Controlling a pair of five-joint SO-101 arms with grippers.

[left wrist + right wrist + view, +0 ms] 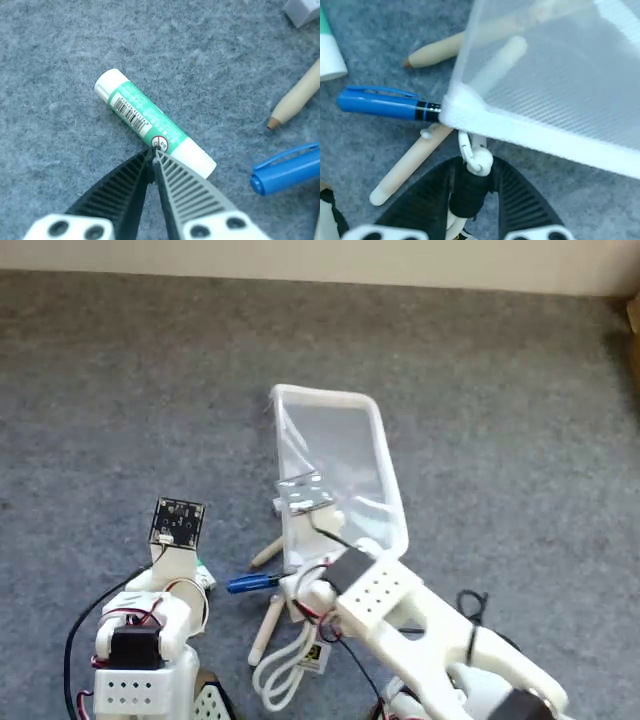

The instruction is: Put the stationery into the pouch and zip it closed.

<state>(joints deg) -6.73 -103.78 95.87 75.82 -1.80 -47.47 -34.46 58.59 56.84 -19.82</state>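
Note:
A green and white glue stick [150, 120] lies on the grey carpet. My left gripper [154, 156] is shut, its tips right at the stick's side with nothing between them. A blue pen [287, 170] and a beige pencil [295, 100] lie just beyond it. The translucent white pouch [340, 455] lies in the middle of the carpet. At its near corner [462, 107], my right gripper [474, 166] is shut on the pouch's strap and white clasp. The blue pen [380, 104] and two beige pencils [440, 50] [407, 167] lie beside that corner, partly under the pouch.
A white cord loop [285, 670] trails on the carpet beneath the right arm [400, 610]. The left arm [165, 580] stands at the near left. Open carpet [120, 390] lies to the left of and behind the pouch.

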